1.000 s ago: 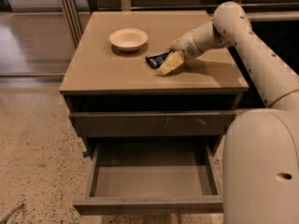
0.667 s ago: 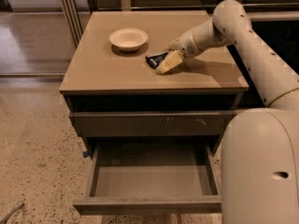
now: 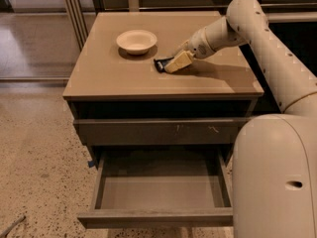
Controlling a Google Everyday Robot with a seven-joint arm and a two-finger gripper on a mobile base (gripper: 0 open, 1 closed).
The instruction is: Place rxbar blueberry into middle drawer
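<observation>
The rxbar blueberry (image 3: 159, 64) is a small dark bar lying on the cabinet top, just right of the cream bowl (image 3: 136, 40). My gripper (image 3: 173, 63) reaches in from the right and rests low on the top, right at the bar's right end, covering part of it. The middle drawer (image 3: 161, 195) stands pulled open below, its flat grey floor bare. It lies well below and in front of the gripper.
Above the open drawer is a closed drawer front with small pale scratches (image 3: 193, 129). My arm's large cream body (image 3: 277, 177) fills the lower right, beside the open drawer. Speckled floor (image 3: 34, 152) lies to the left. A shelf frame stands behind the cabinet.
Almost nothing: the gripper stays at the bar on the cabinet top, shifted only very slightly. The bar has turned slightly; the bowl and drawer have not moved.
</observation>
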